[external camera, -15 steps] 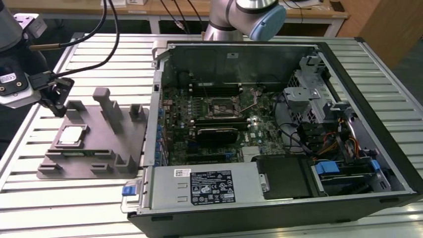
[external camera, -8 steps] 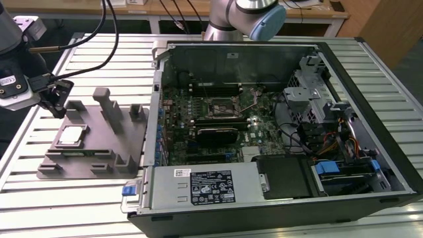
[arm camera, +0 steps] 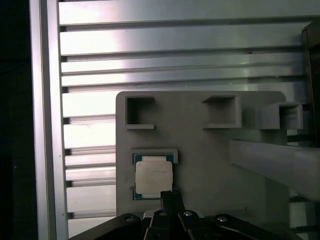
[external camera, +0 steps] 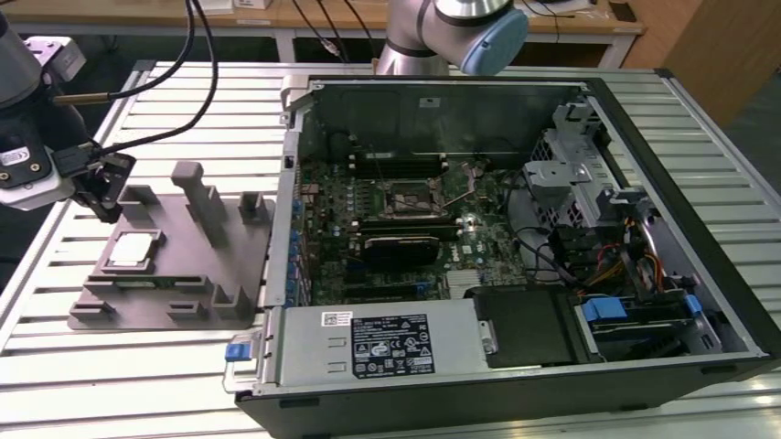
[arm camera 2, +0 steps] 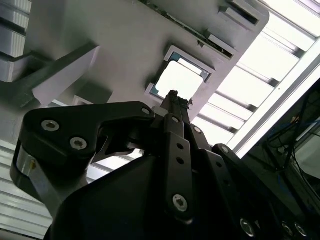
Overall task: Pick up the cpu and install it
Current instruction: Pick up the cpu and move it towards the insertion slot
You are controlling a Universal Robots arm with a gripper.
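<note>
The cpu point(arm camera: 153, 178) lies flat in a recess of the grey fixture plate point(arm camera: 210, 165) on the bench point(arm camera: 150, 50). The end effector point(arm camera: 171, 196) hangs over the plate beside the cpu, closed and empty.

Robotics lab: slatted aluminium bench point(external camera: 73, 384), opened computer case point(external camera: 427, 114), grey fixture plate point(external camera: 177, 274).

wrist point(external camera: 27, 91) angled downward, jaws drawn together, holding nothing.

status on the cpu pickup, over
claw hovering by shiny silver square cpu, not gripping it. cpu seated in grey plastic fixture plate. nothing between them.
</note>
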